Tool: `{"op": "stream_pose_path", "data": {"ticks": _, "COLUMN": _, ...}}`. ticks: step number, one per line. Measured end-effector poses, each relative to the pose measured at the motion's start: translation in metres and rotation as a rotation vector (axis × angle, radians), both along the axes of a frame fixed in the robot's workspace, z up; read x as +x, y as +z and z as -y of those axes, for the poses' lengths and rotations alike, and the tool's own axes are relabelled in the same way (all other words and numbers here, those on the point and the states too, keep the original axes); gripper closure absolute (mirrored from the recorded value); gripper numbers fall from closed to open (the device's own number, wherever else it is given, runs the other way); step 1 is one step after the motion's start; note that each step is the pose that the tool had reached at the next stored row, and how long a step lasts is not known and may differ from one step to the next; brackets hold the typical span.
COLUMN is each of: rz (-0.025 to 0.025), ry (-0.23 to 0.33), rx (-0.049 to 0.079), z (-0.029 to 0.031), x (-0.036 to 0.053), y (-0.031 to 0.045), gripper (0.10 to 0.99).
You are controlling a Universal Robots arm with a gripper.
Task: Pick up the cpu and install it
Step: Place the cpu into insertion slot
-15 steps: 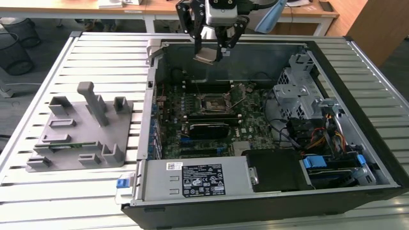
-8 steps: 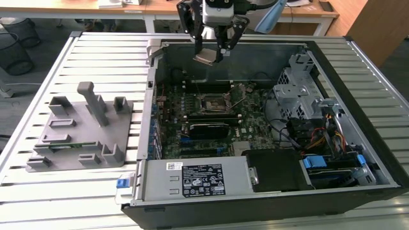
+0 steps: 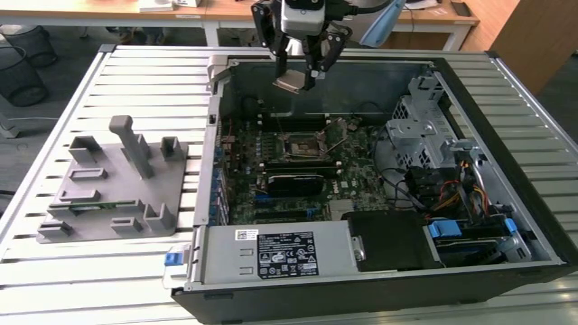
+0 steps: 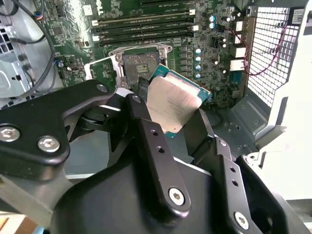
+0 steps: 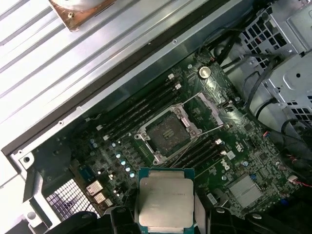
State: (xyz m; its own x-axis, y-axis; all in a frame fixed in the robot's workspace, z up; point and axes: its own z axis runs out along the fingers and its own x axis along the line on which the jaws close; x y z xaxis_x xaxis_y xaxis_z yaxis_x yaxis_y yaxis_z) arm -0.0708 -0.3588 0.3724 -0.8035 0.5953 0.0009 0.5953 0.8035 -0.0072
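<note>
The robot's black two-fingered hand [image 3: 296, 80] is gripping the cpu [image 3: 291, 83], a small flat square chip with a shiny silver metal top and a thin darker rim. In the second wrist view the hand [image 4: 170, 109] is pinching the chip [image 4: 170, 100] by two opposite edges, and its black fingers [image 4: 146, 131] are pressing against the rim while the silver face is tilting. In the first wrist view the cpu [image 5: 165, 202] is sitting squarely between the fingertips of the hand [image 5: 165, 217].

The hand is hanging in the air above the inside of an open black desktop computer case [image 3: 542, 223], which is lying on a pale ribbed metal worktop [image 3: 153, 81]. Below the hand and a little ahead of it, a green motherboard [image 3: 352, 176] is lying flat inside the case. On it a black square socket frame with a metal lever [image 3: 298, 145] is facing upward, well apart from the chip; in both wrist views this socket [image 4: 139, 66] [image 5: 168, 134] is showing just beyond the held chip, with nothing seated in it. Long dark memory slots [image 5: 141, 109] are running alongside the socket.

Well apart from the hand, towards the exterior view's left, a set of grey plastic fixture blocks [image 3: 118, 183] is standing on the worktop beside the case.
</note>
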Motion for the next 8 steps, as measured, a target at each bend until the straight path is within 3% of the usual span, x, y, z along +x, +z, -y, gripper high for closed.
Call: {"op": "stream_pose_path", "data": {"ticks": 8, "rz": -0.0002, "ry": -0.075, "rx": -0.008, "z": 0.0000, "x": 0.0000, "y": -0.0001, "gripper": 0.549}}
